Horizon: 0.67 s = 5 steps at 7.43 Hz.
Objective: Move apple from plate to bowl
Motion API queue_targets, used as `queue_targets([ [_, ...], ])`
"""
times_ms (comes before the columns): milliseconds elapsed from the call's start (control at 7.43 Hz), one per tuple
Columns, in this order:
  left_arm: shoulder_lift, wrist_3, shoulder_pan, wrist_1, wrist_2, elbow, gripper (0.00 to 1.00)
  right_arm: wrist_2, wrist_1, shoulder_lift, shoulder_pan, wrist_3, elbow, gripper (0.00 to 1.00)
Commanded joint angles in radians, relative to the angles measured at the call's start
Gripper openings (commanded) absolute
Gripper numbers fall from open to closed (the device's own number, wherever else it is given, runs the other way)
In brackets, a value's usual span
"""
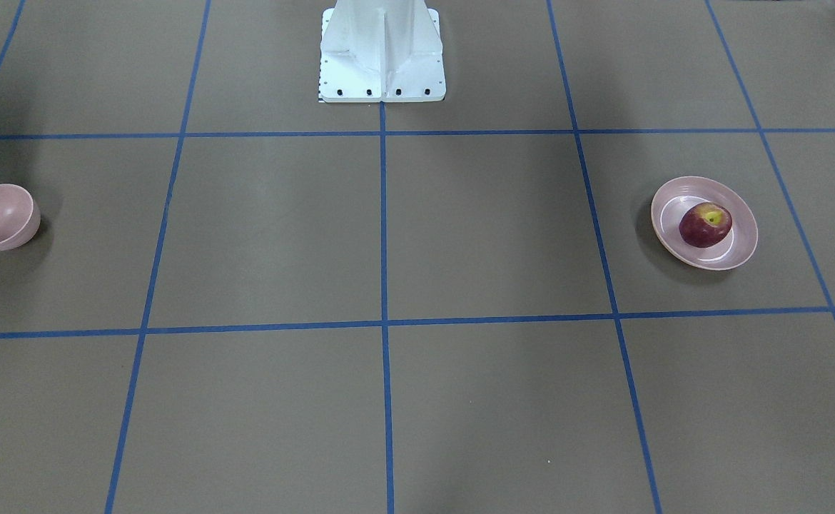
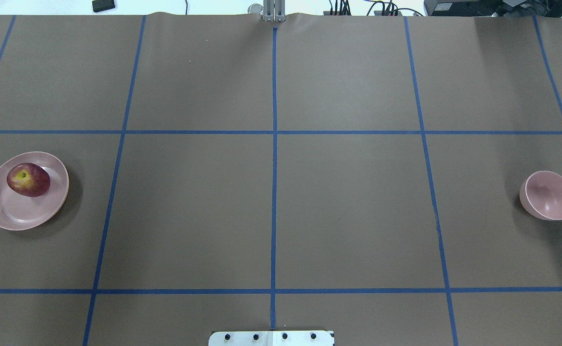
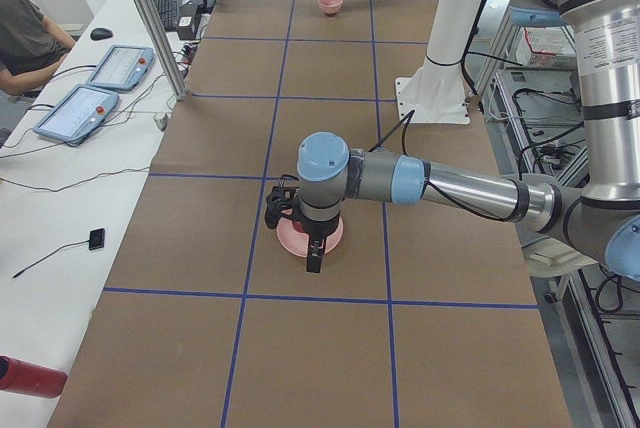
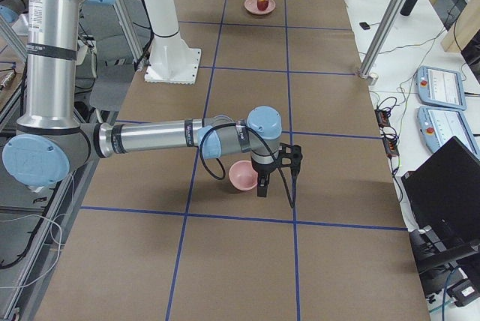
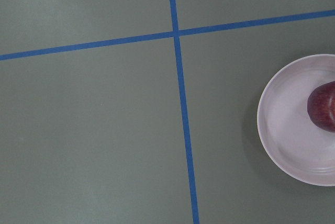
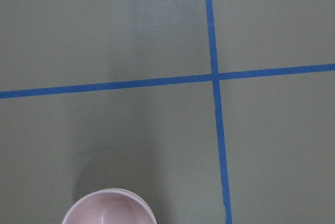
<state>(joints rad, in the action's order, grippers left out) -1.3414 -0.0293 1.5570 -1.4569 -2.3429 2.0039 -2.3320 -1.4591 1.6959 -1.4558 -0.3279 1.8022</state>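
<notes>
Close to the desk's (image 2: 271,202) left edge, about midway between its near and far edges, the apple (image 2: 28,179) sits on the plate (image 2: 9,218). It is small and dark red, with a yellow-green patch around the stem hollow, which faces upward. It rests off centre, toward the plate's far side, and leaves much of the flat pink floor bare. The plate is wide and shallow, pale pink, with a raised rim.

The bowl (image 2: 550,199) stands by the opposite, right edge of the desk, well apart from the plate, with the whole grid of blue tape lines (image 2: 274,144) between them. It is smaller and deeper, with smooth pale pink walls.

From the left end of the desk, the left arm's wrist and the left gripper (image 3: 314,256) hang in front of the plate. Only a pink crescent shows around them, and the apple is mostly hidden. The gripper is dark and small there, and its fingers are spread. From the right end, the right gripper (image 4: 261,184) hangs just beside the bowl, partly in front of its rim. Its fingers are likewise spread.

The left wrist camera cuts the plate at the picture's right side and shows about half of the red apple. The right wrist camera catches just the top arc of the bowl's rim at its lower border. The front-facing camera clips the bowl at the picture's left side.
</notes>
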Motion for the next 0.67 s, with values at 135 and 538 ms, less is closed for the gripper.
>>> queue_targets([
  [135, -0.016, -0.006, -0.003, -0.019, -0.019, -0.005, 0.98, -0.012, 0.014, 0.025, 0.049, -0.005, -0.004, 1.00],
  [538, -0.012, -0.011, -0.005, -0.028, -0.021, -0.008, 0.98, -0.007, 0.061, 0.027, 0.184, -0.008, -0.027, 1.00],
])
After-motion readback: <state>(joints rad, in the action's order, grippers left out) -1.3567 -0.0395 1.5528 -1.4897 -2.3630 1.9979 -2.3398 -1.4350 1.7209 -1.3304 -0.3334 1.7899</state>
